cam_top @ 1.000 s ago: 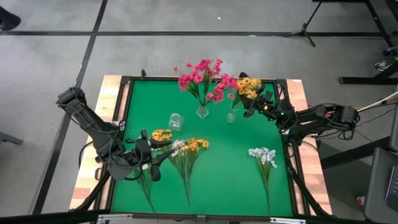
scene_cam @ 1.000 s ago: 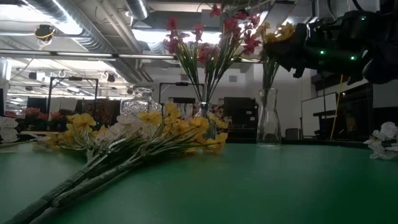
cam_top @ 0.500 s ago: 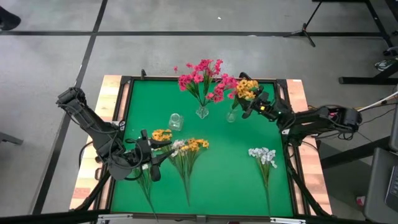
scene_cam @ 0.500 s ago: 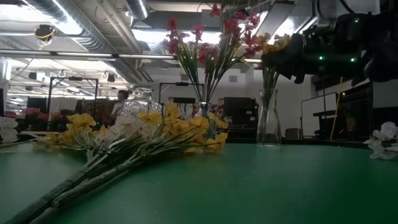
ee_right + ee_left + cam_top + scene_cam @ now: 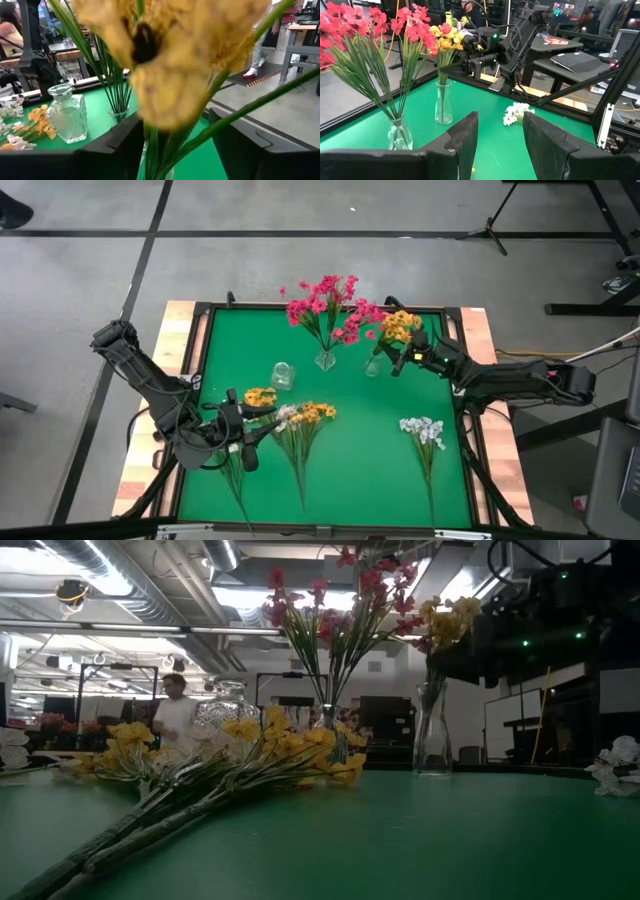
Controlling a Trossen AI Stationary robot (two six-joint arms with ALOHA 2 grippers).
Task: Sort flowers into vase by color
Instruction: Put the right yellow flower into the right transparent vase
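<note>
Yellow flowers (image 5: pixel 399 326) in vase; low view adds a person (image 5: pixel 178 716).

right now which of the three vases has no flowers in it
The squat clear vase, the one nearest the left arm. The middle vase holds magenta flowers, and the slim vase by the right gripper holds yellow ones.

person (image 5: pixel 178 718) beyond table | keyboard (image 5: pixel 576 59) on desk (image 5: pixel 555 67)
</note>
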